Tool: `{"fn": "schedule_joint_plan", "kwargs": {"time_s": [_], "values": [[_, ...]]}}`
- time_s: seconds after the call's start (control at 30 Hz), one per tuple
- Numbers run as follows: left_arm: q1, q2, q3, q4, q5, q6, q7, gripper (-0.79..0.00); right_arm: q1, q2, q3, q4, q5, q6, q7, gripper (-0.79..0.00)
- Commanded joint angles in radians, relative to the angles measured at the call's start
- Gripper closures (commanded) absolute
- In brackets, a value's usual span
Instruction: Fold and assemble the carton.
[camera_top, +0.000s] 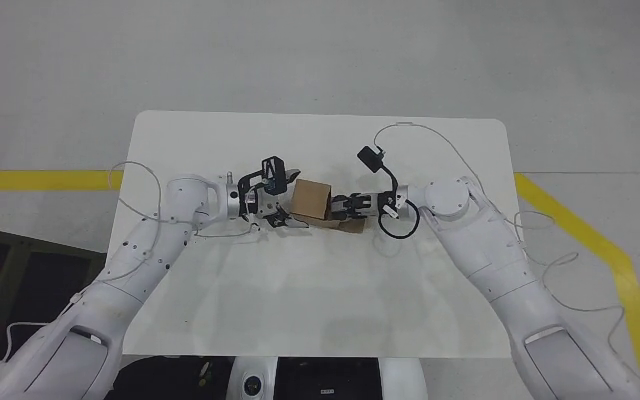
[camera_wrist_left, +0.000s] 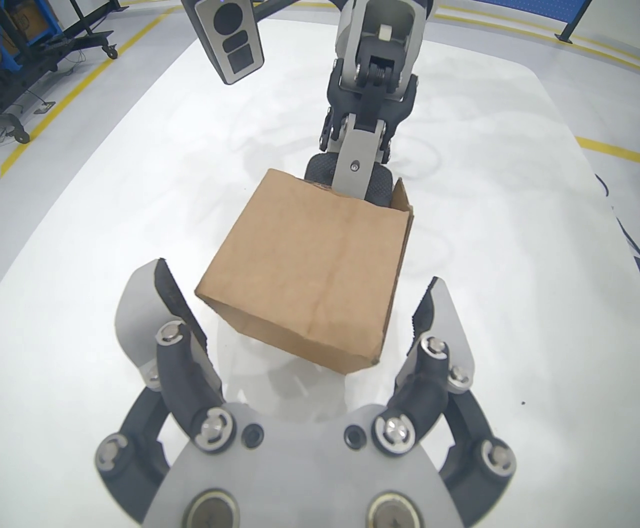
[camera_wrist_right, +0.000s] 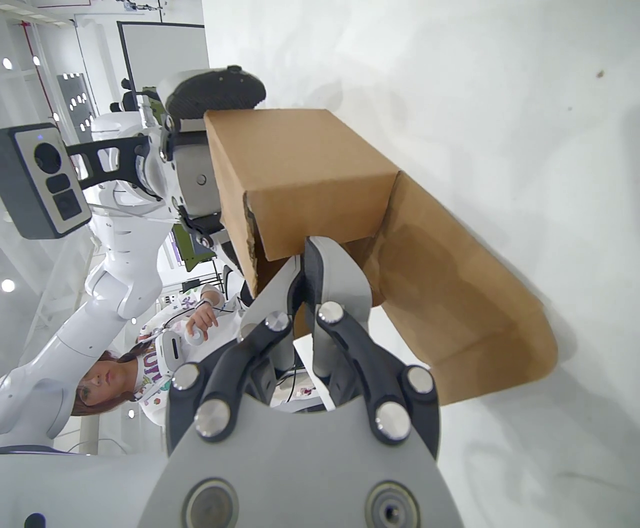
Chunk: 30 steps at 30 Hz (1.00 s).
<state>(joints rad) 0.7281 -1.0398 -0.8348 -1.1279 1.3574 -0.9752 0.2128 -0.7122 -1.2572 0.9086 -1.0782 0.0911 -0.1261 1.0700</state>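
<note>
A brown carton (camera_top: 312, 198) is held above the middle of the white table (camera_top: 330, 300). In the left wrist view the carton (camera_wrist_left: 320, 250) is a closed-looking block lying between the spread fingers of my left gripper (camera_wrist_left: 298, 272), which is open; both pads stand clear of its sides. My right gripper (camera_wrist_right: 304, 250) is shut on the edge of the carton's (camera_wrist_right: 310, 175) open end, pinching one wall. A long flap (camera_wrist_right: 450, 300) hangs open beside that end, clear of the table. The two grippers, left (camera_top: 280, 208) and right (camera_top: 337, 208), face each other across the carton.
A black cable loop (camera_top: 400, 225) hangs by the right wrist, and a thin white cable (camera_top: 440, 135) trails over the far right of the table. Bare tabletop lies in front of and behind the carton. Yellow floor tape (camera_top: 50, 180) runs past both sides.
</note>
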Motion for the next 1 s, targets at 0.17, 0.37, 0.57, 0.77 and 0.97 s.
{"fn": "schedule_joint_plan", "kwargs": {"time_s": [0.17, 0.37, 0.57, 0.77, 0.97], "values": [[0.015, 0.009, -0.026, -0.025, 0.037, 0.013, 0.007, -0.785, -0.018, 0.01, 0.028, -0.035, -0.018, 0.008, -0.028, 0.0], [0.005, 0.01, -0.018, -0.047, 0.111, -0.009, 0.042, -0.785, -0.114, 0.057, 0.14, -0.189, -0.091, 0.093, -0.041, 0.0], [-0.03, -0.006, 0.016, -0.025, 0.135, -0.02, 0.057, -0.785, -0.276, 0.101, 0.247, -0.396, -0.134, 0.192, -0.013, 0.0], [-0.053, -0.023, 0.04, 0.01, 0.135, -0.015, 0.075, -0.785, -0.35, 0.108, 0.242, -0.462, -0.125, 0.228, -0.004, 0.0], [-0.061, -0.031, 0.051, 0.027, 0.142, -0.011, 0.089, -0.785, -0.293, 0.09, 0.172, -0.39, -0.111, 0.192, -0.053, 0.0]]}}
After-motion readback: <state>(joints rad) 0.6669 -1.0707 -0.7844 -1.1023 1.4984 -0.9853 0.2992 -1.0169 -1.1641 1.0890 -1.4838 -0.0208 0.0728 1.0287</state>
